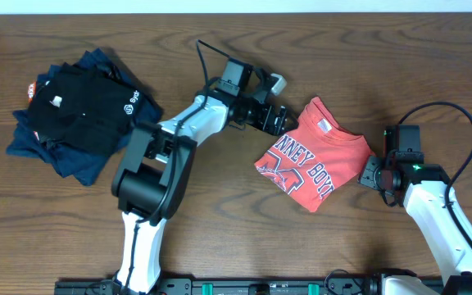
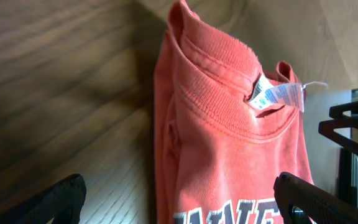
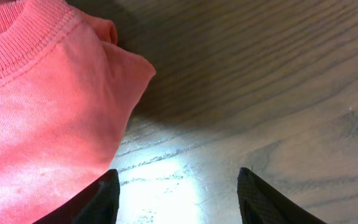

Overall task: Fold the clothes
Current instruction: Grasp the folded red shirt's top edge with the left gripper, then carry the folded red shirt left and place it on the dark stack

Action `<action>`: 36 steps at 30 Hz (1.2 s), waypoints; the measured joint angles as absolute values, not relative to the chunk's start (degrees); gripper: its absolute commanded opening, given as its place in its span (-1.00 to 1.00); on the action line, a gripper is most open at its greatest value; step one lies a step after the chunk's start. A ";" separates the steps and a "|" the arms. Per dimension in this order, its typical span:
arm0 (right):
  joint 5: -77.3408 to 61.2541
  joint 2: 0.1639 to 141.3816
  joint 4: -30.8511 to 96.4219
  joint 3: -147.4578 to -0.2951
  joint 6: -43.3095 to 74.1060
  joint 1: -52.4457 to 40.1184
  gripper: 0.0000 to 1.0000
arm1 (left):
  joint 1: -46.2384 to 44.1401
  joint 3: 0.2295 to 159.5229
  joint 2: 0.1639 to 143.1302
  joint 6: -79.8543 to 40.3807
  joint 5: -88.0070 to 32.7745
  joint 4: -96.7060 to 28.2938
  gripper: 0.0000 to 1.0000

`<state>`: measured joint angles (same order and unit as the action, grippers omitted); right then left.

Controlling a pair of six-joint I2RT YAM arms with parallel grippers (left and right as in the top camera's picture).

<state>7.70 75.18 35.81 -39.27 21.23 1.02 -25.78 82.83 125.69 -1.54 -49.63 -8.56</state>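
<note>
One coral T-shirt (image 1: 310, 156) lies right of centre on table (image 1: 220, 246), bunched into rough rectangle, lettering up. Left gripper (image 1: 279, 120) spread wide, empty, near collar (image 2: 229, 68) and neck tag (image 2: 278, 96). Right gripper (image 1: 373, 174) spread too, empty, just beside opposite edge. Cotton looks light, limp, not slippery; likely sags when lifted. Best pinch: thick ribbed collar or doubled edge, both sides together.

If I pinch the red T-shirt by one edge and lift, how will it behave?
Probably floppy: the T-shirt lies in soft folded layers, so a one-edge lift would likely let the fold drop open. Its ribbed collar looks thicker, perhaps a firmer pinch. Pushed across the wooden table, it would probably bunch rather than slide.
</note>
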 measured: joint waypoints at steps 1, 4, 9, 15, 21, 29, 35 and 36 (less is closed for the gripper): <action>7.57 75.18 35.90 -39.27 21.23 1.02 0.18 | -26.17 82.87 126.48 -1.76 -49.87 -7.64 0.96; 7.31 75.18 36.03 -39.27 21.23 1.02 0.18 | -27.14 83.07 128.27 -2.81 -51.24 -5.58 0.96; 7.25 75.18 36.14 -39.27 21.23 1.02 0.18 | -29.87 84.51 129.99 -3.64 -53.89 -4.64 0.96; 7.14 75.18 36.21 -39.27 21.23 1.02 0.18 | -34.17 84.82 131.70 -4.54 -54.17 -4.32 -0.34; 7.09 75.18 36.21 -39.27 21.23 1.02 0.18 | -33.26 84.84 132.77 -6.63 -54.30 -3.81 -0.62; 7.09 75.16 36.18 -39.27 21.23 1.02 0.17 | -24.71 84.84 127.50 -7.73 -47.33 -9.26 -0.88; 7.14 75.16 36.21 -39.27 21.23 1.02 0.19 | -16.47 84.86 112.16 -7.70 -30.96 -18.31 -0.88; 7.14 75.16 36.18 -39.27 21.23 1.02 0.19 | -15.62 84.86 110.41 -7.68 -29.04 -19.11 -0.88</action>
<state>7.14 75.16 36.18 -39.27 21.23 1.02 -15.62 84.86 110.41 -7.68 -29.04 -19.11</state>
